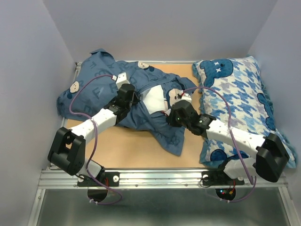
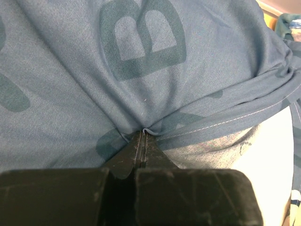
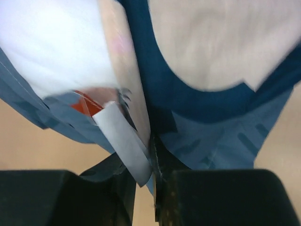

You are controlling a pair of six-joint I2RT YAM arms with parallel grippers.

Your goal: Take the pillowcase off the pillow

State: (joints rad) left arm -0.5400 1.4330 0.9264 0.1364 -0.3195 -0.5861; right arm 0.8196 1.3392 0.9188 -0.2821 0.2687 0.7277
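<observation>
The dark slate-blue pillowcase lies crumpled over the left and middle of the table. A patch of the white pillow shows through its opening. My left gripper is shut on a fold of the pillowcase beside the stitched hem, with the white pillow to its right. My right gripper is shut on the pillowcase's edge, next to a white label. The white pillow shows at the upper left of the right wrist view.
A blue-and-white houndstooth pillow with cartoon figures lies along the right side, under my right arm. The wooden tabletop shows in front of the pillowcase. Grey walls close in the left, back and right.
</observation>
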